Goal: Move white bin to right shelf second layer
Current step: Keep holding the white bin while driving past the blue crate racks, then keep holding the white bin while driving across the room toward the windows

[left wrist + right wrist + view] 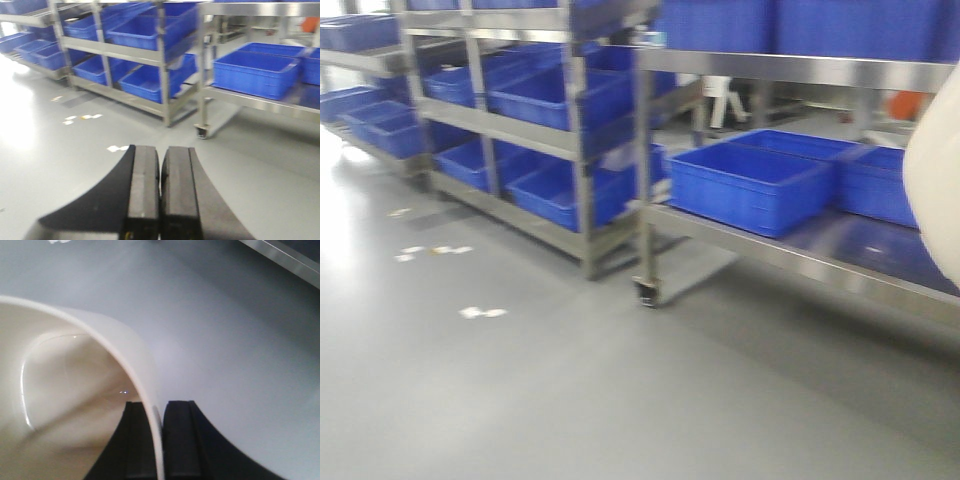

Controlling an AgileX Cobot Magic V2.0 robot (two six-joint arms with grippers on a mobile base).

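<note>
The white bin [75, 390] hangs clear of the grey floor [570, 400], lifted for carrying, and nothing shows inside it. Left of the wheeled cart [800, 255], steel racks [575, 140] hold blue crates [550, 95] whose insides I cannot see. The cart crates [750, 185] look empty. The left claw [160, 200] has its pads pressed together on nothing. Right of the cart, the right claw [160, 440] pinches the bin's wall, one finger inside and one outside, likely because the bin has no handles. No roller-lined level is in view.
</note>
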